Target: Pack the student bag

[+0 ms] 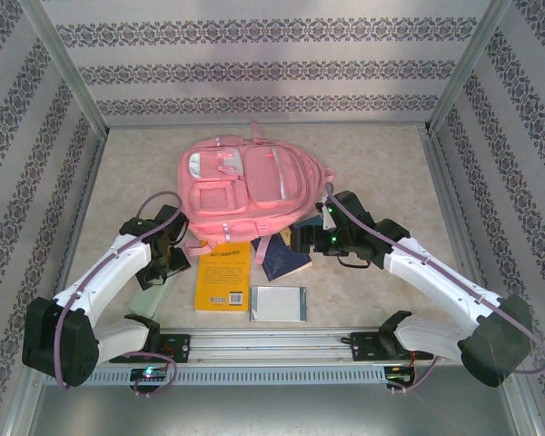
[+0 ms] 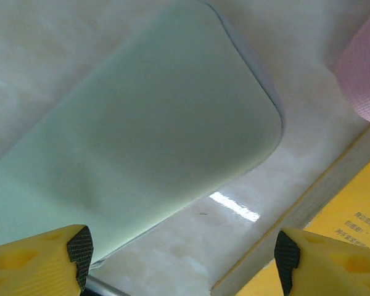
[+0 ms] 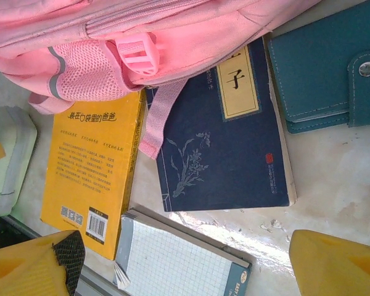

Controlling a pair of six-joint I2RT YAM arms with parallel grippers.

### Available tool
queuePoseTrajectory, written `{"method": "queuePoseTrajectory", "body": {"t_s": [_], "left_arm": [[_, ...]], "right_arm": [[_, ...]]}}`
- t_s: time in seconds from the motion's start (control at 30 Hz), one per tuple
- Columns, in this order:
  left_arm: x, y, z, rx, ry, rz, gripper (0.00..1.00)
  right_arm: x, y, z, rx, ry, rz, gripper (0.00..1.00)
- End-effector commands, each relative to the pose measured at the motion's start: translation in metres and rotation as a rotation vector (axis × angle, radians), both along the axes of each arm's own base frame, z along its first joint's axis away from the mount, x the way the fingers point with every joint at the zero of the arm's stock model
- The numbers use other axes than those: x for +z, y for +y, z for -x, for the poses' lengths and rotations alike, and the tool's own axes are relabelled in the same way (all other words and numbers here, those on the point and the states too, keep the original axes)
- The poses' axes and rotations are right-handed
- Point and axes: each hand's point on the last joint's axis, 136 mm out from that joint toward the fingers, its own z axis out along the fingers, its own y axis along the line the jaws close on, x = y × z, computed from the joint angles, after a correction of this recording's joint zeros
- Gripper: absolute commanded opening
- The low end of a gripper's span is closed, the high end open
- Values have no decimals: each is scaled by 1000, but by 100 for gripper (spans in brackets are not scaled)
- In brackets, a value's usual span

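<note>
Bag (image 1: 245, 191) lies flat, upper centre of the tabletop (image 1: 381, 163). Yellow book (image 1: 222, 277) sits at its lower edge, probably staged for reach. Left tool (image 2: 184, 251) is spread over the green case (image 2: 142, 123). Right tool (image 3: 185, 253) is spread, empty.

The pink student bag (image 1: 247, 195) lies flat at the table's middle, front pockets facing up.
</note>
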Motion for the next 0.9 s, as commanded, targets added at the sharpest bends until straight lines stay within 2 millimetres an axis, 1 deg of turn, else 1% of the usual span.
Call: {"method": "queuePoseTrajectory", "body": {"t_s": [0.0,0.17,0.27,0.37,0.47,0.53,0.6,0.63,0.7,0.77,0.8,0.87], "left_arm": [[-9,-16,-14,-36,-54,90,78],[-14,-19,-27,-97,-91,88,77],[-11,-23,-42,-120,-122,97,77],[-6,-35,-60,-132,-173,146,77],[10,-51,-84,-136,-257,219,77],[31,-62,-100,-147,-340,277,77],[50,-65,-106,-149,-396,296,77],[59,-63,-107,-147,-417,291,77],[67,-55,-102,-131,-432,270,77],[68,-41,-92,-99,-415,224,77],[67,-29,-85,-74,-394,179,77],[59,-10,-70,-47,-327,101,77]], "right_arm": [[3,3,0,-3,1,-28,87],[3,4,3,-9,9,-47,87],[1,4,4,-9,14,-51,87],[0,5,4,-10,17,-56,87],[-1,5,5,-8,22,-59,87],[-4,6,5,-6,28,-56,87],[-4,6,5,-5,30,-56,87],[-4,5,5,-7,29,-54,87],[-4,5,6,-6,27,-55,87],[-5,4,6,-6,28,-52,87],[-5,4,7,-4,27,-53,87],[-7,4,8,0,32,-51,87]]}}
